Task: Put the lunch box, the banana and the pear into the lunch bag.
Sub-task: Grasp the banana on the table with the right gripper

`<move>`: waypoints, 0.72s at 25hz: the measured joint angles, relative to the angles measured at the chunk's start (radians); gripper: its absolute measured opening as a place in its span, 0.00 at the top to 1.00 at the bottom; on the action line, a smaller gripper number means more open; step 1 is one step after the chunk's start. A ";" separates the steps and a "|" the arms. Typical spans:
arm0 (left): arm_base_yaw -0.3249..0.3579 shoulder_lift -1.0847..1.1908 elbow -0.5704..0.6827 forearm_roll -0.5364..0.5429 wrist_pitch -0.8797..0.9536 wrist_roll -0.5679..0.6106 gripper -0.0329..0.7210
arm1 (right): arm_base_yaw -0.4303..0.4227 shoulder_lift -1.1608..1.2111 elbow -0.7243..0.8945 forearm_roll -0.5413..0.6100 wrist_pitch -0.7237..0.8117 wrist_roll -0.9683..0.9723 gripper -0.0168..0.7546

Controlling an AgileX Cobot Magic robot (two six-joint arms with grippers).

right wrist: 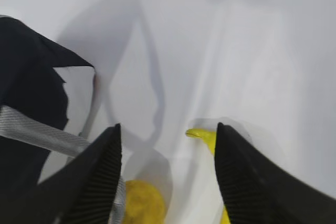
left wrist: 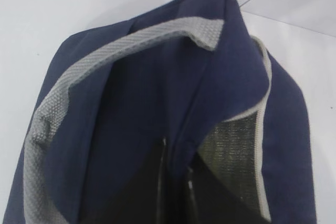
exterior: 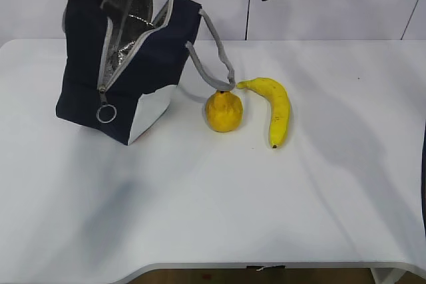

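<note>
Above table point(exterior: 200, 217), right gripper point(right wrist: 168, 145) hangs open, seemingly high.

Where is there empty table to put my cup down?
Bare table runs along the whole front, and right of the banana. It is crowded in the middle: the pear sits between banana and lunch bag, under the bag's strap.

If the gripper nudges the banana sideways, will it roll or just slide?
The banana lies flat on its curve on the table, so it would probably slide or pivot, not roll. Its smooth skin may slip between jaws.
</note>
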 joint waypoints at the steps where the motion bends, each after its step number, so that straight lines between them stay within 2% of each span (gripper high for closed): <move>1: 0.002 0.006 0.000 0.000 0.002 0.001 0.95 | 0.000 0.000 0.000 -0.034 0.002 0.000 0.42; 6: 0.004 0.012 0.000 0.000 0.001 0.012 0.95 | 0.000 0.000 0.002 -0.152 0.004 0.002 0.41; 11: 0.004 0.012 0.000 0.004 -0.005 0.016 0.95 | -0.001 0.000 0.041 -0.171 0.004 0.003 0.32; 18: 0.004 0.012 0.000 0.025 -0.013 0.016 0.95 | -0.001 -0.041 0.151 -0.194 0.005 0.003 0.31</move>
